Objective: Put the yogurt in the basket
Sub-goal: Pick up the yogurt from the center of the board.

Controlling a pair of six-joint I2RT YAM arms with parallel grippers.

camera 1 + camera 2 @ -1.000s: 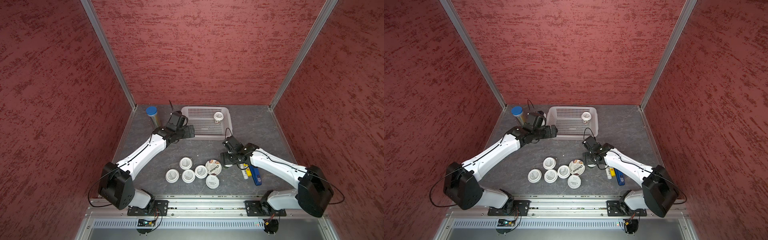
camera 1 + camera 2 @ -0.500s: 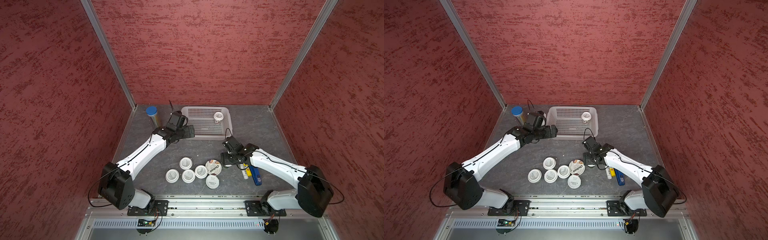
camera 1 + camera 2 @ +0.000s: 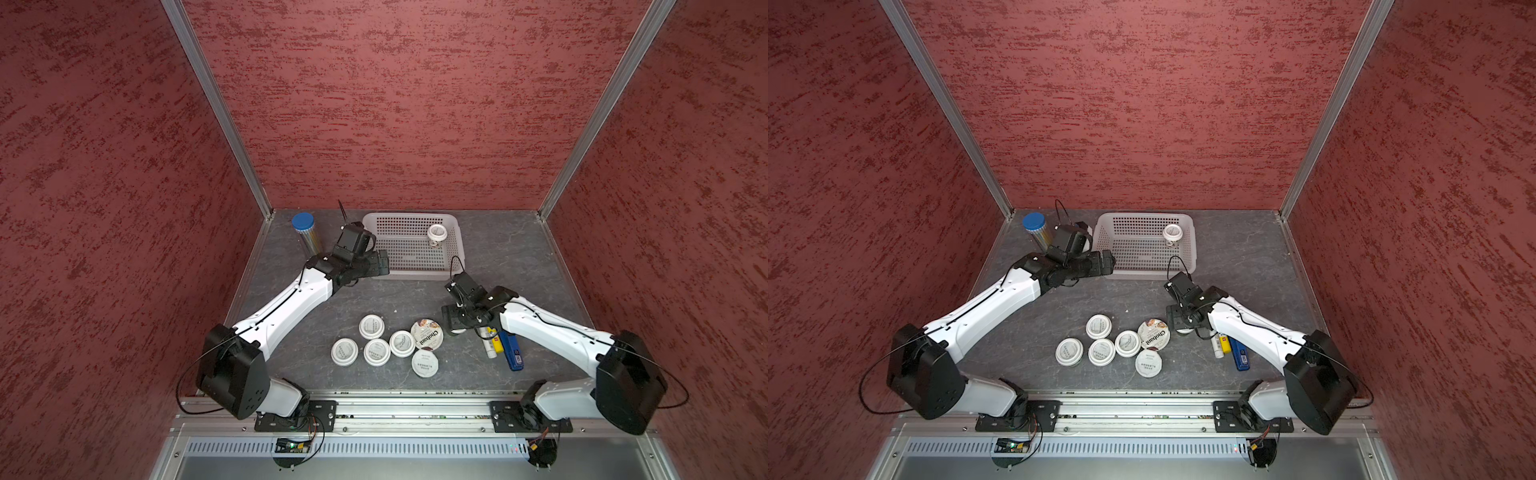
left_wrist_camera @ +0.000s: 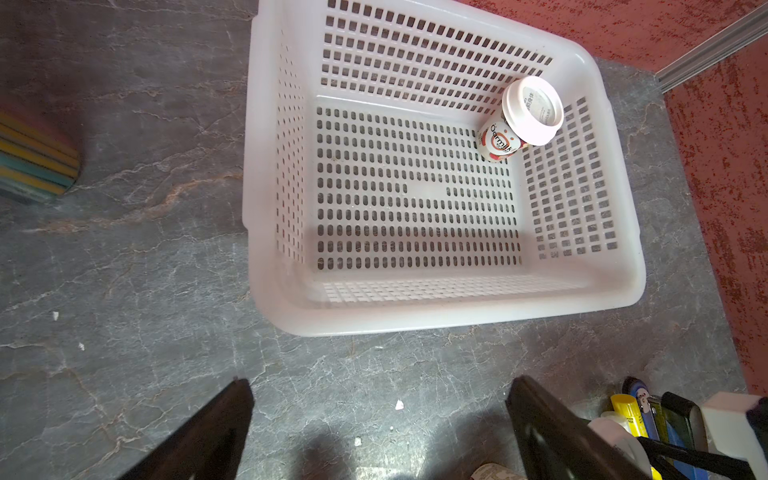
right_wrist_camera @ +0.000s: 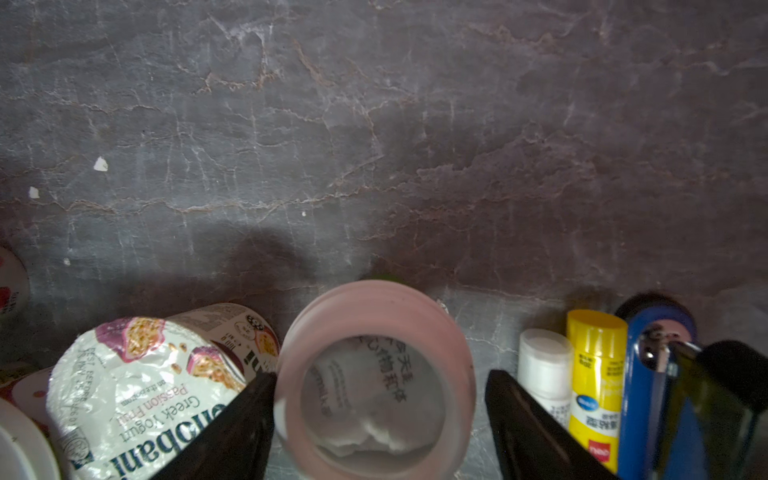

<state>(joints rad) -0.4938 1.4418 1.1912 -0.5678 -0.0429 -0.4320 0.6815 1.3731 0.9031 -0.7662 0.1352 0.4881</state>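
**Between the right jaws: cup two of eight**

Ahead of the left gripper (image 3: pixel 380 264), in both top views, sits the basket (image 3: pixel 415 272), pale perforated plastic with a rolled rim. It holds a lone cup (image 3: pixel 437 233) at its far side. Under the right gripper (image 3: pixel 454 326) a white lid peeks out. Just beside that gripper, toward the left arm, huddle the foil-lidded Chobani cup (image 3: pixel 427 333) and five white-lidded cups (image 3: pixel 377 352), touching or nearly so. By my count one yogurt of eight is delivered and seven remain.

Left wrist view: the left gripper (image 4: pixel 380 382) gapes wide with nothing between its jaws, above the grey, stone-veined tabletop (image 4: pixel 124 249). Beyond its fingertips lies the basket's slotted floor. The lone cup (image 4: pixel 528 112) stands lid-up in a corner, close to the mesh wall.

Right wrist view: the right gripper (image 5: pixel 379 374) stands open around the framed cup (image 5: pixel 374 316), whose lid is round, matte and white. One finger is at the rim and a sliver of gap shows at the other, so I judge it not yet clamped. Crinkled Chobani foil lies just outside one finger. A white stick (image 5: pixel 544 365), a yellow stick (image 5: pixel 596 365) and a blue stapler (image 5: pixel 640 415) lie outside the other.
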